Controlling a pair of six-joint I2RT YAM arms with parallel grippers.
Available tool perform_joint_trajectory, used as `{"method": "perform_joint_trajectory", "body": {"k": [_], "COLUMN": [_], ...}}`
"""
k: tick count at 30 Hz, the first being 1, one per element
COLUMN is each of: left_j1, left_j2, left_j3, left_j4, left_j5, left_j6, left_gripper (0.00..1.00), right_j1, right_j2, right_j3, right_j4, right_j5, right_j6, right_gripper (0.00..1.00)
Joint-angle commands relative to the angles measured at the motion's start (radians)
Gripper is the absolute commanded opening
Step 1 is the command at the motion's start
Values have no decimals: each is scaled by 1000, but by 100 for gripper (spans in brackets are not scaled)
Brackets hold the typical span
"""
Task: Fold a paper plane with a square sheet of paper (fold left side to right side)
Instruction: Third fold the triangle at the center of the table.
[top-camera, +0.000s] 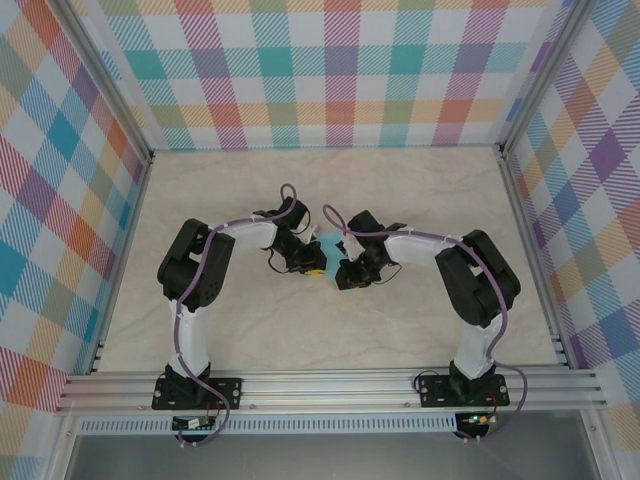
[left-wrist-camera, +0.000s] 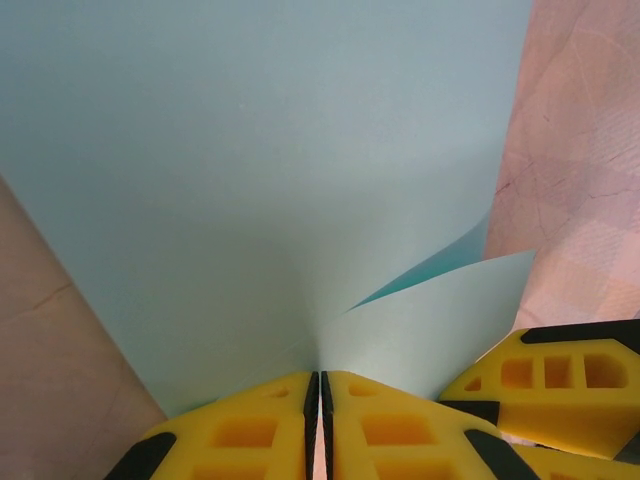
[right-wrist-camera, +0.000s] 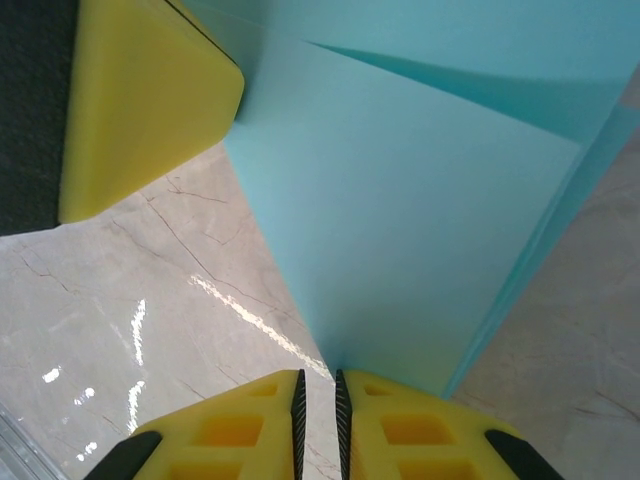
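Note:
The square sheet of paper (top-camera: 330, 243), plain light turquoise, lies on the table between both arms at mid-table. My left gripper (left-wrist-camera: 322, 378) is shut on its near edge, and the sheet (left-wrist-camera: 250, 180) spreads away from the fingers with a second layer curling off to the right. My right gripper (right-wrist-camera: 317, 375) has its jaws a narrow slit apart. A corner of the sheet (right-wrist-camera: 420, 220) runs down to their tips, with table showing through the slit, so a pinch is unclear. In the top view the left gripper (top-camera: 316, 266) and right gripper (top-camera: 344, 276) nearly touch. A paper plane is out of view.
Plaid walls (top-camera: 320, 70) close in the back and both sides. The marbled table (top-camera: 250, 340) stretches around the arms. An aluminium rail (top-camera: 330, 385) runs along the near edge. A yellow finger of the left gripper (right-wrist-camera: 150, 100) hangs close beside the sheet.

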Motion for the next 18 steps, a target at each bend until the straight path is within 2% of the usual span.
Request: {"method": "perform_joint_trajectory", "body": {"k": [1, 12, 18], "left_j1": [-6, -4, -5], "left_j2": [26, 33, -25], "left_j3": [5, 11, 2], "left_j4": [-42, -45, -20], "left_j5": [-56, -59, -28], "left_j6": [16, 17, 3], "left_gripper": [13, 13, 14], "right_j1": [-3, -15, -27], "right_j2": [22, 25, 67], "right_j3": [-13, -83, -106], "right_j4": [-47, -33, -42], "right_j5": [20, -7, -12], "right_j6": [10, 84, 97], "right_gripper": [16, 9, 3]}}
